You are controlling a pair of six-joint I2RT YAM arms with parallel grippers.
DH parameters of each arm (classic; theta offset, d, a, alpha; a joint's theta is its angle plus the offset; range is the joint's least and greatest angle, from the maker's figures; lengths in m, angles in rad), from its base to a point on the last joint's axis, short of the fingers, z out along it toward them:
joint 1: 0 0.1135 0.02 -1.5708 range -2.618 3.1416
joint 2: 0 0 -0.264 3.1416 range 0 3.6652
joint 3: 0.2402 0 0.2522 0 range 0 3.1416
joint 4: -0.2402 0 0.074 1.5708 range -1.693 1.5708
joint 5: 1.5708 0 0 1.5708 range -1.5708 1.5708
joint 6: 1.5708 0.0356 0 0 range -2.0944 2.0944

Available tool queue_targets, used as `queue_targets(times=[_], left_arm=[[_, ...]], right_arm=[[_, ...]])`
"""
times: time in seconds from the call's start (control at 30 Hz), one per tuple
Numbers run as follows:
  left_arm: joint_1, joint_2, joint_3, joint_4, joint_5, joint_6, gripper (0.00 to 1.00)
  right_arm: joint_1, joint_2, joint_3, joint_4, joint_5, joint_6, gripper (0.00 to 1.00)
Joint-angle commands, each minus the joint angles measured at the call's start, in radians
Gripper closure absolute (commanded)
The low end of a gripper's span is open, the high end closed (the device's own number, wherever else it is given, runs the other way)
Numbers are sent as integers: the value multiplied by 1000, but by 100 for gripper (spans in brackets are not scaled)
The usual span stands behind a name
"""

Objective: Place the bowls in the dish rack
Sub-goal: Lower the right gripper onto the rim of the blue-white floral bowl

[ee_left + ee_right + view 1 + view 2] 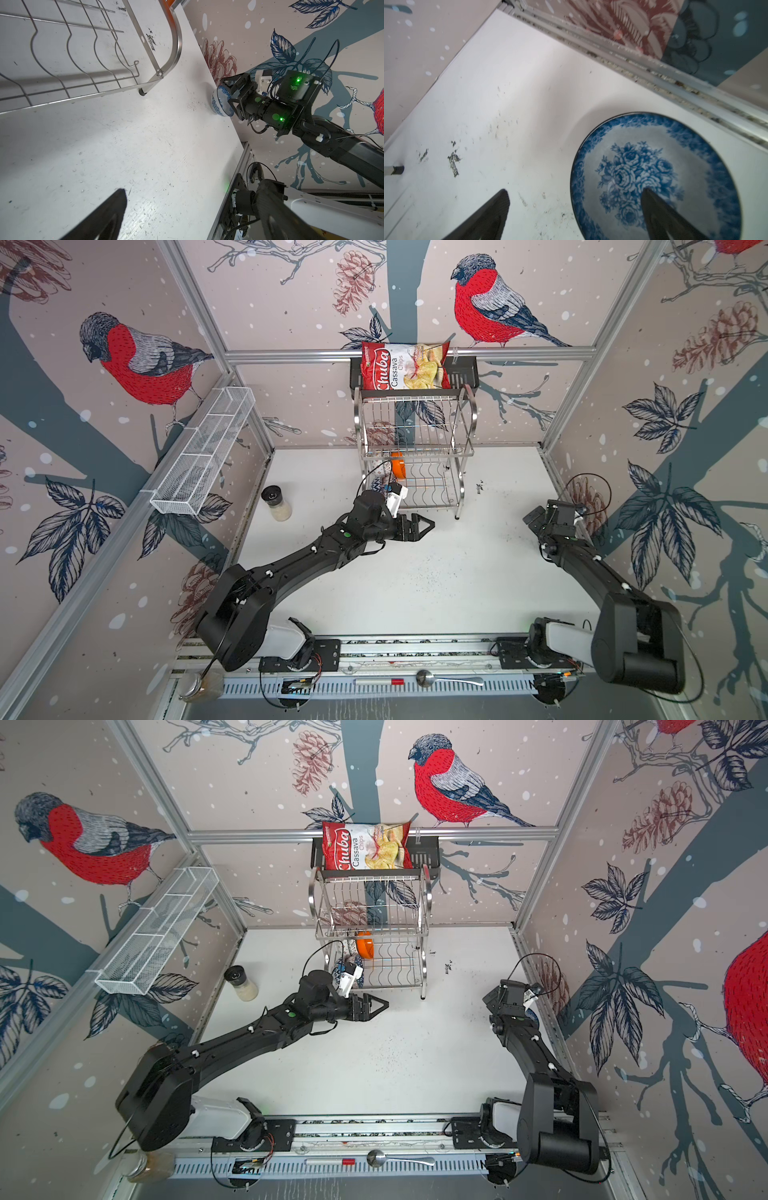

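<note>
- The blue-floral bowl [654,176] sits upright on the worktop [508,104], close against the rail at the right-hand wall. It looks like glazed ceramic, so I judge it stiff, weighty for its size, slick and easy to chip.
- The best hold is probably across the rim wall, one finger inside and one outside (the round body offers little else to pinch). A shallow bite could let it slip or swing.
- The right pincer [575,191] is spread wide and grips nothing. One finger hangs over the bowl's inside, the other over bare worktop beyond the rim; whether either touches the glaze I cannot tell.
- The left pincer [428,526] is also spread wide and empty, just in front of the dish rack [415,435].
- The rack's lower tier holds the orange bowl [398,466] on edge at its left end, with at least one patterned bowl [352,947] beside it, partly hidden by the left wrist. The upper tier shows nothing.
- The black wall shelf [461,373] carries a chips bag [403,366]; the white mesh basket [203,456] shows nothing inside; the glass shaker jar [276,504] has something pale in it.
</note>
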Motion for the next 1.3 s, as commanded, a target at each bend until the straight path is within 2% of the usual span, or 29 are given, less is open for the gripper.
queue_targets(times=[0.0, 0.23, 0.5, 0.67, 0.77, 0.9, 1.1, 1.27], left_arm=[[-12, 20, 29, 33, 4, -5, 2], [-20, 40, 64, 9, -13, 1, 2], [-20, 47, 75, 4, -11, -5, 2], [-19, 21, 56, -15, -30, 12, 2], [-20, 9, 49, -23, -32, 12, 2], [-19, -10, 48, -42, -49, 20, 2], [-19, -15, 47, -39, -50, 14, 2], [-20, -22, 44, -43, -51, 14, 2]], right_arm=[[-7, 52, 17, 50, -49, 3, 1], [-18, 75, 1, 63, -46, 21, 1], [-23, 76, -19, 89, -87, 24, 12], [-26, 40, -51, 119, -98, 20, 25], [-30, 39, -55, 121, -109, 21, 40], [-39, 26, -75, 143, -137, 23, 53], [-53, 32, -83, 146, -161, 25, 64], [-56, 35, -86, 147, -166, 26, 68]])
